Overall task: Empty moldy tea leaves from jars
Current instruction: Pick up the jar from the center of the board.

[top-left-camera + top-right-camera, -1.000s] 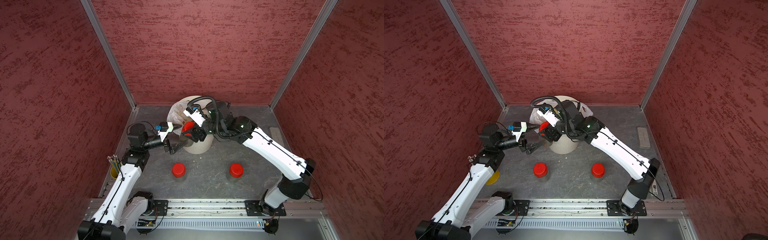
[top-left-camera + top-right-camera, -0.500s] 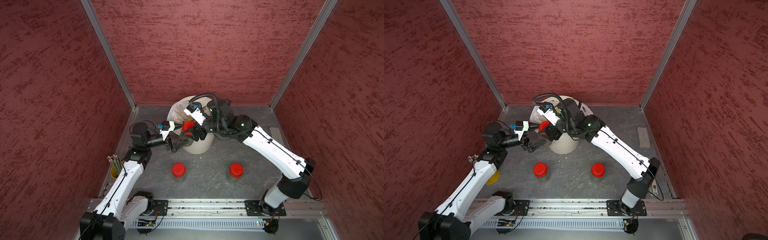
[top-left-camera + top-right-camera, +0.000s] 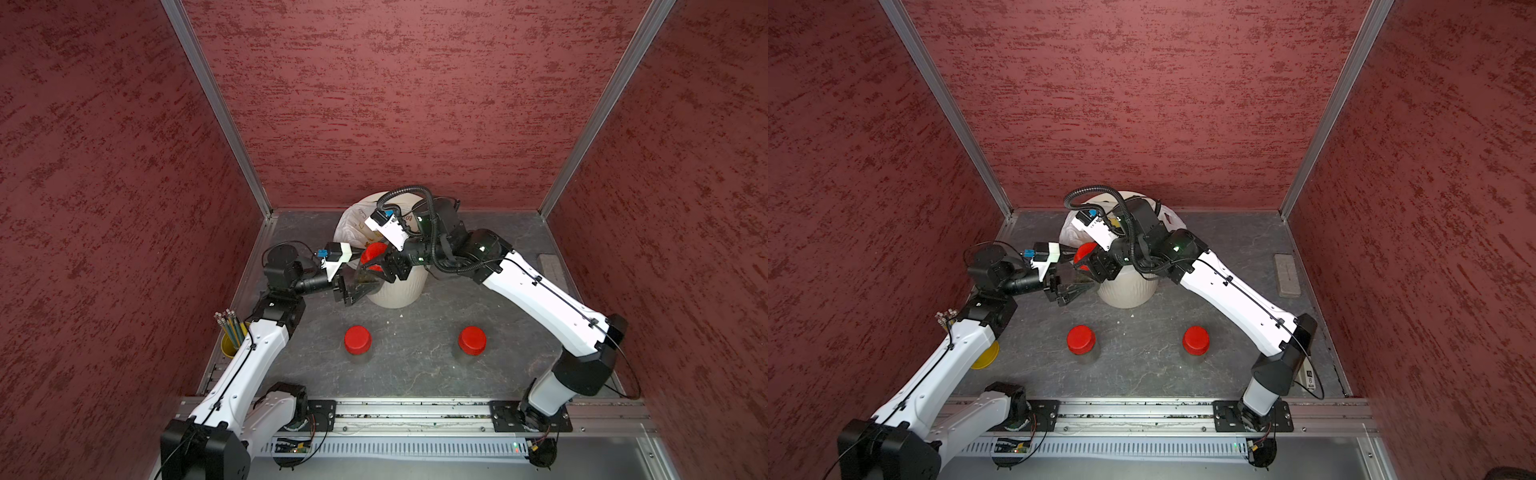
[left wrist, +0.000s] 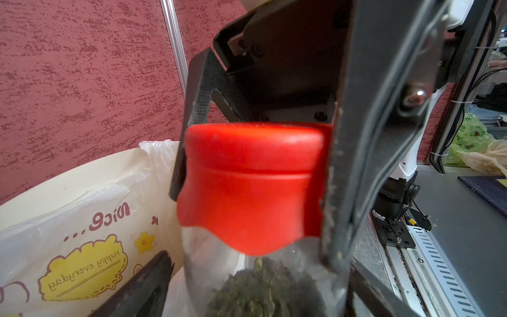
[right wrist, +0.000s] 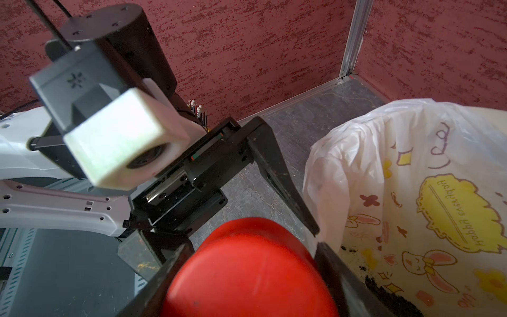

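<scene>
Three jars are seen, each closed with a red cap: two are stood on the desk (image 3: 415, 374) and one is held in the air.

At the far left, a yellow cup (image 3: 226, 348) of pencils is set against the wall. Beside it the left arm (image 3: 249, 361) is stretched toward the bin. The left jaws are spread around the clear body of the third jar (image 3: 369, 277). They are closing but do not press on it yet.

The left jar (image 3: 358, 340) is stood upright on the desk, nearer the rail and well apart from both sets of jaws.

The third jar is held tilted just in front of the near left rim of the cream bin (image 3: 401, 293). Its lid (image 4: 247, 186) is turned toward the right arm and its body toward the left arm. Dark tea leaves (image 4: 260, 293) are seen inside it in the left wrist view. The right jaws are pinched on that lid, one jaw laid against each flank, as both wrist views show.

A white printed bag (image 5: 411, 170) is fitted into the bin, and dark crumbs (image 5: 384, 291) are scattered in it.

The right jar (image 3: 471, 340) is stood upright on the desk, level with the left jar and well apart from the jaws. The right arm (image 3: 540, 303) is stretched in from the right side. At the far right, a grey block (image 3: 550, 266) is laid flat by the wall.
</scene>
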Controlling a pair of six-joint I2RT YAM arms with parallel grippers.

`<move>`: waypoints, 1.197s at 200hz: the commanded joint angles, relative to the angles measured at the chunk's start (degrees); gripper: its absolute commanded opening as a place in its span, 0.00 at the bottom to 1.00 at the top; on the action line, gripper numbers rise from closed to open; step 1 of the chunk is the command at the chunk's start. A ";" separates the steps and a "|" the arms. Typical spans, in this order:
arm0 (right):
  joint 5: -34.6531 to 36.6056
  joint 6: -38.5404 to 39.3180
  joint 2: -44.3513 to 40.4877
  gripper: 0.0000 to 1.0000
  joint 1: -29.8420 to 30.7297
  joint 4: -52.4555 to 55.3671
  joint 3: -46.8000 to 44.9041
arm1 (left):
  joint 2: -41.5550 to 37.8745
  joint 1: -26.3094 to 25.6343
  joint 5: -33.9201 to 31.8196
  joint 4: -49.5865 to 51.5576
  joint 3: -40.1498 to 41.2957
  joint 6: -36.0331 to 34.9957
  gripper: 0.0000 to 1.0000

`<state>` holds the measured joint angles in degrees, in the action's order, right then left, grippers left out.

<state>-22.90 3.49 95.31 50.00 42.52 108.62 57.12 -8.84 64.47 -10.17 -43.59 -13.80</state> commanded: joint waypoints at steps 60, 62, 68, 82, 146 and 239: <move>-3.17 -0.46 -0.58 0.41 0.10 -4.49 1.70 | 0.64 -0.48 -0.69 -0.28 0.27 -0.86 0.87; -3.20 -0.55 -0.63 0.41 0.10 -4.54 1.62 | 0.65 -0.48 -0.67 -0.28 0.26 -0.83 0.86; -3.34 -0.56 -0.68 0.41 0.10 -4.76 1.44 | 0.64 -0.54 -0.67 -0.24 0.26 -0.79 0.86; -3.61 -0.67 -0.81 0.41 0.10 -5.21 1.04 | 0.71 -0.51 -0.66 -0.28 0.27 -0.62 0.84; -3.33 -0.87 -1.54 0.41 0.09 -6.06 -0.33 | 1.77 -0.55 -1.45 -1.97 0.06 3.51 0.74; -1.24 -0.17 -1.79 0.67 0.10 -5.44 -0.10 | 1.85 -0.23 1.07 2.80 -1.23 0.00 0.65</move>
<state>-23.57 3.01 95.33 49.67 39.64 108.27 58.28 -9.32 64.75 -10.63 -43.70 -12.91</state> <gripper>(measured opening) 0.702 0.744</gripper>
